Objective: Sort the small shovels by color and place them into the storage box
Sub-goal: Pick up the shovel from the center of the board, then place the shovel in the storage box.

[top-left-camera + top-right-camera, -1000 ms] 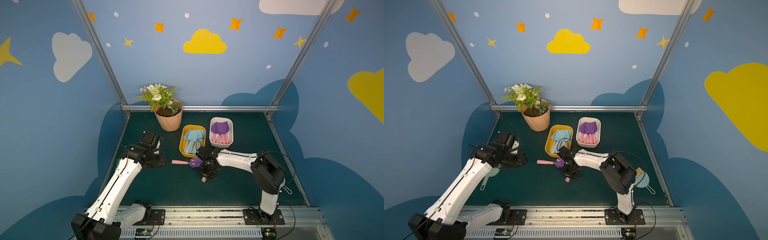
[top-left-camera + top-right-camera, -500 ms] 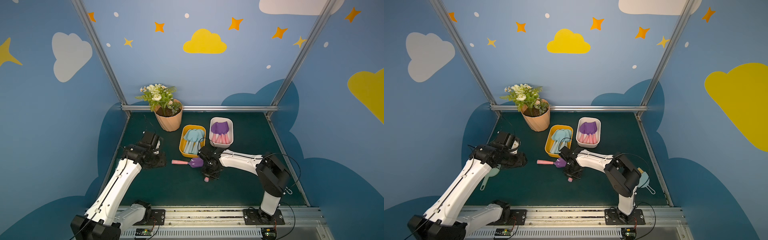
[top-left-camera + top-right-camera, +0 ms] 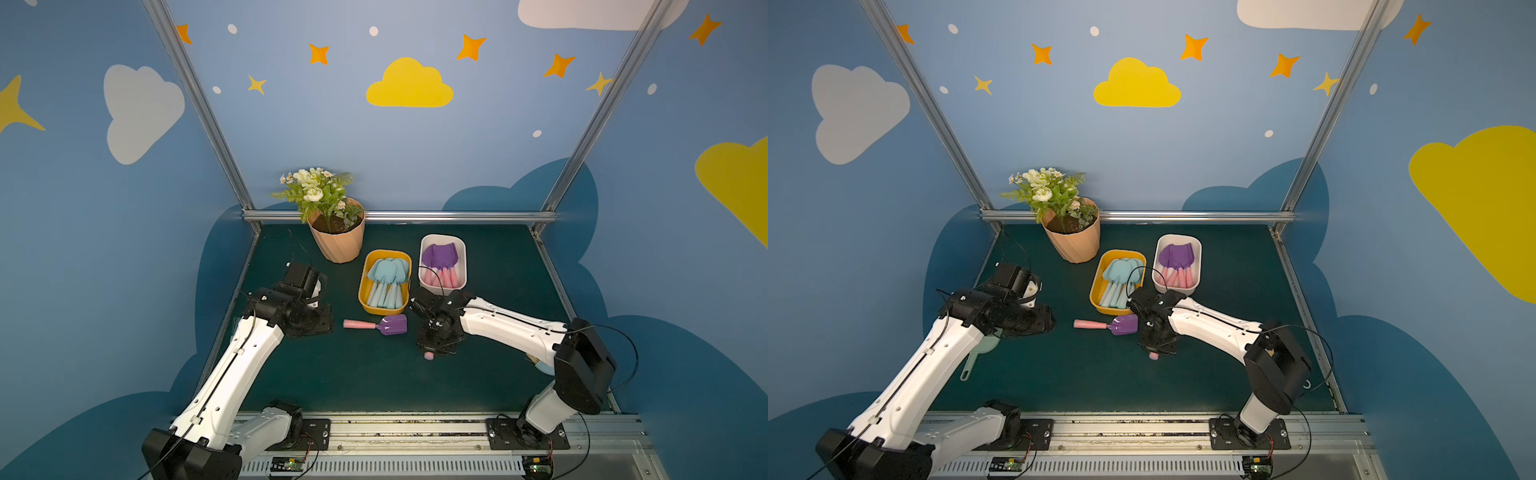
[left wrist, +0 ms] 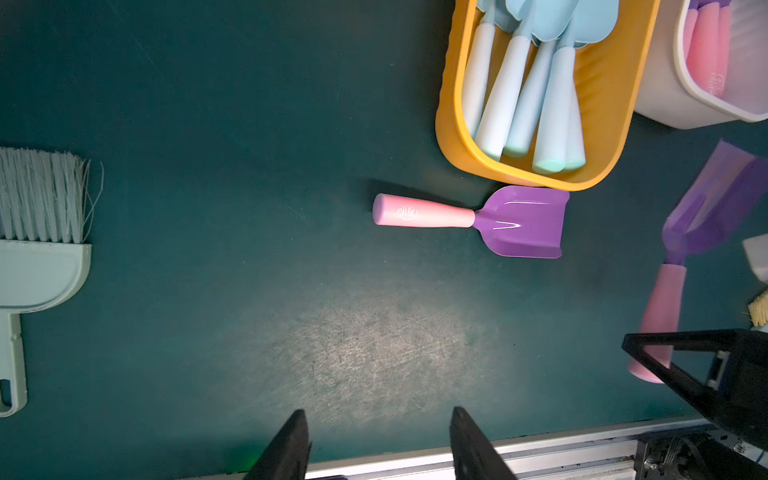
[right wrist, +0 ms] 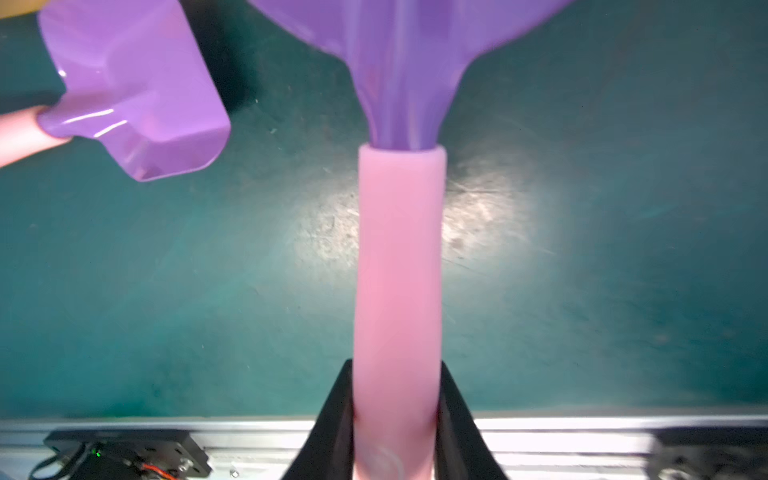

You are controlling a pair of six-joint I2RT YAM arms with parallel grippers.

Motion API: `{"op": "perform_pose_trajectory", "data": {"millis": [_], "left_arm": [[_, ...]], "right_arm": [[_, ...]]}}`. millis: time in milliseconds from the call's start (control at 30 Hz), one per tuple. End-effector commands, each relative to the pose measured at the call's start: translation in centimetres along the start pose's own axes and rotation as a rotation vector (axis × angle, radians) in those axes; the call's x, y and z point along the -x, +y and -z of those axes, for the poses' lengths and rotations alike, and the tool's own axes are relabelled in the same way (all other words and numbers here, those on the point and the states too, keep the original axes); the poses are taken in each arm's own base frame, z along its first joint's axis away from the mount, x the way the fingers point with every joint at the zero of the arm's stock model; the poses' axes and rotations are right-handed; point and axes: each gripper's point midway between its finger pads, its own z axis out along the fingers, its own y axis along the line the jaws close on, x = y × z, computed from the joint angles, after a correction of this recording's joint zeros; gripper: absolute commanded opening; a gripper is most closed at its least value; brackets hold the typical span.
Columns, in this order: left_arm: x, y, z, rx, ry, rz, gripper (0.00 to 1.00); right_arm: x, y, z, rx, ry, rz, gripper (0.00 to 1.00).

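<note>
One purple shovel with a pink handle (image 3: 382, 325) (image 4: 478, 220) lies flat on the green mat, just in front of the yellow storage box (image 3: 362, 286). That box holds several light blue shovels (image 3: 386, 278). The white storage box (image 3: 464, 266) beside it holds purple shovels (image 3: 440, 257). My right gripper (image 5: 397, 368) (image 3: 436, 332) is shut on the pink handle of another purple shovel (image 5: 399, 249), right of the lying one. In both top views only the handle's end (image 3: 1153, 356) shows under the gripper. My left gripper (image 4: 378, 415) (image 3: 307, 320) hangs open and empty, left of the lying shovel.
A potted plant (image 3: 337, 241) stands at the back left. A mint-green hand brush (image 4: 37, 232) (image 3: 976, 361) lies under my left arm. A brush with tan bristles (image 3: 540, 365) lies by my right arm. A metal rail (image 3: 415, 428) runs along the front edge.
My right gripper has shifted a little to the right with the purple shovel in its grip, away from the lying shovel. The left arm has stayed still.
</note>
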Motion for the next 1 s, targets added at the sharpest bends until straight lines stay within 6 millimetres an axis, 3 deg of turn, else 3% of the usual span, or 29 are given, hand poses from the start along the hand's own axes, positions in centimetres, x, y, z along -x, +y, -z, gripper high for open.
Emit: {"op": "perform_pose_trajectory", "data": {"millis": [0, 300, 467, 967], "left_arm": [[0.3, -0.4, 0.4, -0.017, 0.002, 0.002, 0.46], [0.8, -1.1, 0.1, -0.042, 0.016, 0.002, 0.46], [0.8, -1.3, -0.1, -0.056, 0.020, 0.009, 0.47], [0.6, -1.2, 0.1, -0.050, 0.028, 0.014, 0.47]], "right_arm": [[0.5, -2.1, 2.8, -0.052, -0.017, 0.094, 0.16], [3.8, -2.6, 8.9, 0.019, -0.025, 0.253, 0.16], [6.3, -2.2, 11.0, 0.060, -0.004, 0.307, 0.16], [16.1, -3.2, 9.9, 0.087, 0.044, 0.264, 0.16]]}}
